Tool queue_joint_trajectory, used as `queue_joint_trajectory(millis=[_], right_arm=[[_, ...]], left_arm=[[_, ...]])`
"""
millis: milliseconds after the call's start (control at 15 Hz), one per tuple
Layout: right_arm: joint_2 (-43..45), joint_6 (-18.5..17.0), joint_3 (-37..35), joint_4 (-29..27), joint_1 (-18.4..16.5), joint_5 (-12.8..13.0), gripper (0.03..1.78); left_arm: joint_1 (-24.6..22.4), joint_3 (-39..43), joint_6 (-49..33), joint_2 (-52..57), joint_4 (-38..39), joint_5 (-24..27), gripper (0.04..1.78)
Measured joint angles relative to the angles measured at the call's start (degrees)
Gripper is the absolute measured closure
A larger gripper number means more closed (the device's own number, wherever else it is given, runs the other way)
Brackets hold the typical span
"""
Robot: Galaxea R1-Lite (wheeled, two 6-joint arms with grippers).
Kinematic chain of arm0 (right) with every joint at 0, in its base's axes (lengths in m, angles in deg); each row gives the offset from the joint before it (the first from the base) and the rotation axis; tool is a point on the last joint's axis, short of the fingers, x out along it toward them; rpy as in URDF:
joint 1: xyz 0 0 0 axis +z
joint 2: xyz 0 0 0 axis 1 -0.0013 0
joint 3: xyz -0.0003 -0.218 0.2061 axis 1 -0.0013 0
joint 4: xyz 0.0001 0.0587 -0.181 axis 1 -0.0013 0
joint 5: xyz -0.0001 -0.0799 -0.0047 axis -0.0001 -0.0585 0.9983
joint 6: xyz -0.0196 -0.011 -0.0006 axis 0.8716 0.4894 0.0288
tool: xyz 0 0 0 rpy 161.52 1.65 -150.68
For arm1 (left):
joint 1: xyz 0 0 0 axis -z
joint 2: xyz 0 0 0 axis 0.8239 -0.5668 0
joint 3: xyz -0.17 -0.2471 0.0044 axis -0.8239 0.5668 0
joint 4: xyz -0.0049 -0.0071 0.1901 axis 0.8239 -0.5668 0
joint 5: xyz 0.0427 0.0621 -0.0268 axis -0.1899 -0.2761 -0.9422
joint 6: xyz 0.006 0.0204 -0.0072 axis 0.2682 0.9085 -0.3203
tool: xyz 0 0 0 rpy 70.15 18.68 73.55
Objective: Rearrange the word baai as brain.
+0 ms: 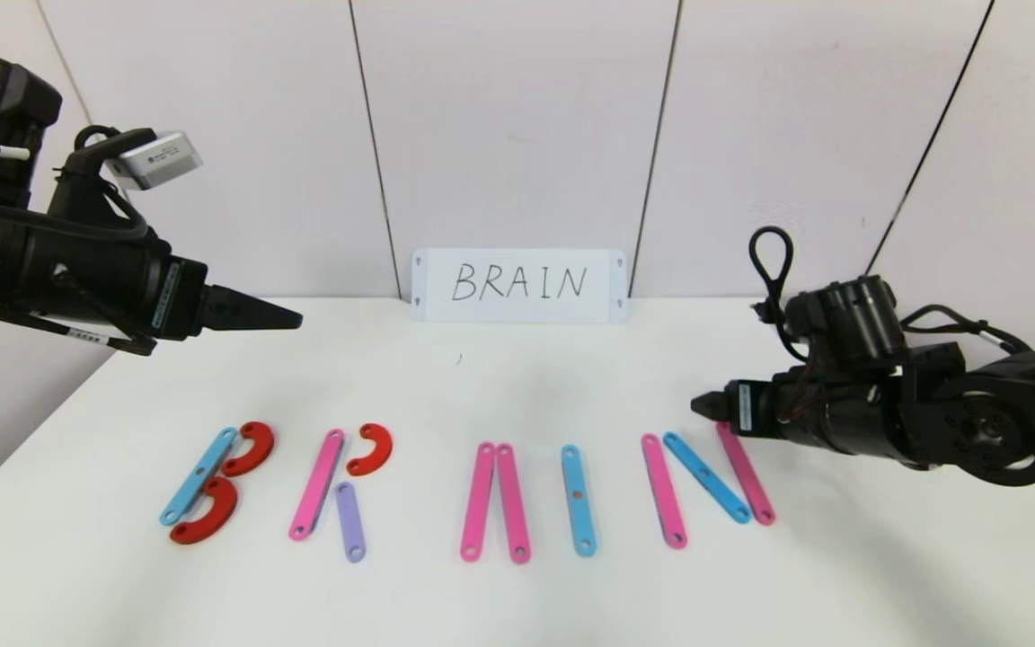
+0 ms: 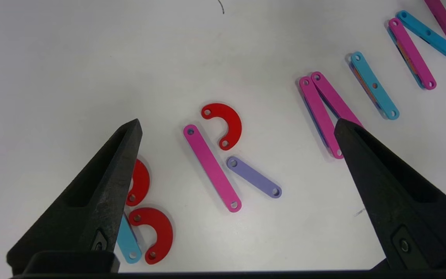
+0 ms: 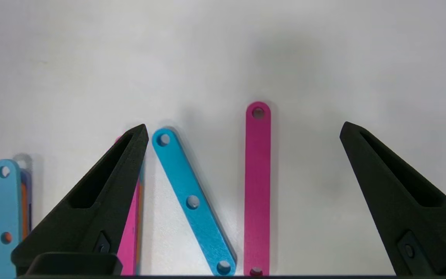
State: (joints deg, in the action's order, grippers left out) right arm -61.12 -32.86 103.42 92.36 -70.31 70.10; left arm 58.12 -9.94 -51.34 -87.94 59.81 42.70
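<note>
Five strip letters lie in a row on the white table. B is a blue strip (image 1: 199, 475) with two red curves (image 1: 248, 447). R is a pink strip (image 1: 317, 483), a red curve (image 1: 371, 448) and a lilac strip (image 1: 350, 520). A is two pink strips (image 1: 494, 501). I is a blue strip (image 1: 578, 500). N is a pink strip (image 1: 664, 491), a blue diagonal (image 1: 706, 477) and a pink strip (image 1: 747, 476). My left gripper (image 1: 295, 317) is open and empty, held high above the table's left. My right gripper (image 1: 697, 405) is open and empty, low over the N's far end (image 3: 258, 186).
A white card (image 1: 519, 285) with BRAIN handwritten in black leans on the back wall. The table runs on below the letters. In the left wrist view the R (image 2: 211, 166) lies between the fingers, far below.
</note>
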Motion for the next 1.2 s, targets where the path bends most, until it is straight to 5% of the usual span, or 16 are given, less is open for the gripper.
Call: queue_joint_trajectory(millis=[667,1200], right_arm=[[6.9,4.7,0.7,-0.3,0.7,-0.5,0.08],[20.9,4.7,-7.8,-0.4,1.4,0.0,0.08]], left_arm=[[-1.3,4.9,-0.6,5.0,0.2,-1.2,0.09],[-7.3,22.5,-0.2,19.9,4.2,-1.1,0.09]])
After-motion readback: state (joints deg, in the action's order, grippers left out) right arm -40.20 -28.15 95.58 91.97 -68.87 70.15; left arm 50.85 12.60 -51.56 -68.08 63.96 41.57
